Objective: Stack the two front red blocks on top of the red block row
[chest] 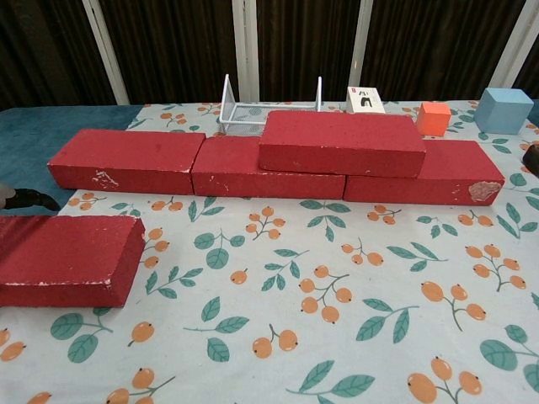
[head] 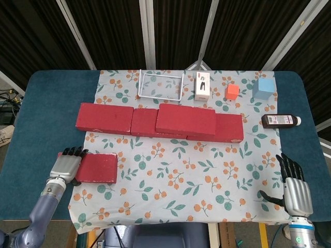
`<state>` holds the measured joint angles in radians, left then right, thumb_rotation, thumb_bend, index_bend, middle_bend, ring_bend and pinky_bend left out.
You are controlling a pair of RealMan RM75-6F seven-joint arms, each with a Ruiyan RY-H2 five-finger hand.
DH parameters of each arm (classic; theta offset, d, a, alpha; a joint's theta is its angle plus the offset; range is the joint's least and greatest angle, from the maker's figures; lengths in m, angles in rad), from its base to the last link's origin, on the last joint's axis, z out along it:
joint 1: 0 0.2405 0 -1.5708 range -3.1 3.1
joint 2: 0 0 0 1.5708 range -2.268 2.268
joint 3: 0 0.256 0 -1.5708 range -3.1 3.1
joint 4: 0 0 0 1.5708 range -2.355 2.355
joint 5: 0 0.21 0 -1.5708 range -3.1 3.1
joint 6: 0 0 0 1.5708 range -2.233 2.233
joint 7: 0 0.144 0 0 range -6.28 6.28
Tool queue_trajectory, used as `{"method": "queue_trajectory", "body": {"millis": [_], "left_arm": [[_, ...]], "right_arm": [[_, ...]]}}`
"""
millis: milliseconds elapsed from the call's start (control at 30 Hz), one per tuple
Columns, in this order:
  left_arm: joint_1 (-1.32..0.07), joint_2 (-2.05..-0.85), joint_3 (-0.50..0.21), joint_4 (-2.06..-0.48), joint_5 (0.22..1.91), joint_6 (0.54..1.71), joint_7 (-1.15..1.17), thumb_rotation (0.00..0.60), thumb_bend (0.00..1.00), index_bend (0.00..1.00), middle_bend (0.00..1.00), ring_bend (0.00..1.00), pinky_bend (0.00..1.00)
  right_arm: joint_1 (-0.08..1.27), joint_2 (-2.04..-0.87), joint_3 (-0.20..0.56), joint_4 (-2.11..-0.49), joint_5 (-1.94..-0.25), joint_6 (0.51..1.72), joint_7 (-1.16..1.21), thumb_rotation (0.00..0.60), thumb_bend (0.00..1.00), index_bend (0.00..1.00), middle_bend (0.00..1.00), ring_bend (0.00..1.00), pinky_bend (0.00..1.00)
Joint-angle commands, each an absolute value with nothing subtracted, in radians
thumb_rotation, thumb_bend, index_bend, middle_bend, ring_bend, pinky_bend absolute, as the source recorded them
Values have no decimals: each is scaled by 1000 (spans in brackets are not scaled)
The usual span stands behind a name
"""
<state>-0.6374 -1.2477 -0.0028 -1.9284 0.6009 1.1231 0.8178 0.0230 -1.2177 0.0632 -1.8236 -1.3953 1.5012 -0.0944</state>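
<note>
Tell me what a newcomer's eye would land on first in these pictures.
The red block row across the middle of the floral cloth dominates, with one stacked red block already sitting on top, right of centre. Next comes the lone front red block at the cloth's front-left edge, with the left hand against its left end. The right hand rests apart at the front right, holding nothing.
</note>
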Motion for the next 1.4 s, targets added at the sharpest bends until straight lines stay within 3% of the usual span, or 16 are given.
{"method": "queue_trajectory", "body": {"millis": [33, 400, 533, 800, 1033, 1267, 1400], "left_arm": [[-648, -1252, -1, -1921, 587, 1115, 824, 600, 0, 0, 0, 0, 0], [-684, -1267, 1, -1889, 544, 1086, 831, 600, 0, 0, 1, 0, 0], [-694, -1262, 2, -1887, 540, 1074, 825, 600, 0, 10, 54, 0, 0], [-731, -1239, 1, -1892, 508, 1059, 845, 600, 3, 199, 233, 0, 0], [-754, -1227, -3, -1897, 495, 1062, 849, 600, 9, 262, 302, 0, 0], [-785, -1131, -65, -1965, 536, 1045, 794, 600, 9, 283, 315, 0, 0], [-829, -1036, -130, -1998, 524, 975, 748, 600, 9, 282, 311, 0, 0]], "right_arm": [[23, -1218, 64, -1823, -1393, 1500, -96, 600, 47, 0, 5, 0, 0], [24, -1219, 70, -1824, -1381, 1493, -105, 600, 46, 0, 5, 0, 0], [25, -1216, 68, -1827, -1380, 1487, -102, 600, 48, 0, 5, 0, 0], [25, -1208, 68, -1832, -1379, 1480, -86, 600, 46, 0, 5, 0, 0], [22, -1207, 70, -1834, -1379, 1484, -82, 600, 47, 0, 5, 0, 0], [22, -1210, 77, -1831, -1367, 1483, -84, 600, 47, 0, 5, 0, 0], [26, -1214, 86, -1823, -1345, 1475, -89, 600, 47, 0, 5, 0, 0]]}}
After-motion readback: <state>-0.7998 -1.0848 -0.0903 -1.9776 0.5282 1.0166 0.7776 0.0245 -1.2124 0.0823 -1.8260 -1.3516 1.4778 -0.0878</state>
